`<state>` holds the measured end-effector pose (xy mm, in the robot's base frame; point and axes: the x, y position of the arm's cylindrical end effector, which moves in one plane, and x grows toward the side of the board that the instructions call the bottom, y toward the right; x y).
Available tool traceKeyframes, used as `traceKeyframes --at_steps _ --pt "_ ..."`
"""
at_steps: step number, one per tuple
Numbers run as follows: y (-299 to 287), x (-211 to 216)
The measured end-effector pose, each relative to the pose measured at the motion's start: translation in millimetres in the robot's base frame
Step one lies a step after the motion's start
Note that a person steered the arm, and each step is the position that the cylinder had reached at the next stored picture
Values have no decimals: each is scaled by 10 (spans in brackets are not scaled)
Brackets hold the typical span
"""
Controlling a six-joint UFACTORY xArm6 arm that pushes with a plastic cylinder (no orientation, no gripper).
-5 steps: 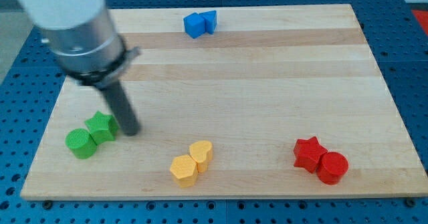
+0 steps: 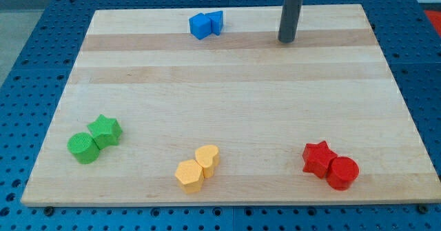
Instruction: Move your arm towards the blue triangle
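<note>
The blue triangle (image 2: 217, 21) lies near the top edge of the wooden board (image 2: 227, 100), touching a second blue block (image 2: 200, 25) on its left. My tip (image 2: 286, 41) rests on the board near the top, about a hundred pixels to the view's right of the blue triangle and slightly below it, touching no block.
A green star (image 2: 105, 129) and a green cylinder (image 2: 83, 147) sit at the lower left. A yellow heart (image 2: 207, 157) and a yellow hexagon (image 2: 189, 175) sit at the bottom centre. A red star (image 2: 318, 158) and a red cylinder (image 2: 342, 172) sit at the lower right.
The rod has jumped from beside the green star at the lower left to the board's top, right of the blue blocks. No block has moved.
</note>
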<state>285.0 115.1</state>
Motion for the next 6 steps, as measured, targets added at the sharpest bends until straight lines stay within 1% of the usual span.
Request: traceKeyframes --at_steps 1,2,3,4,5,6 --pt "0 -234" --pt "-259 -349" --pt "-393 -543" --pt "-722 -572" --pt "-1045 -399" --pt "-1394 -344"
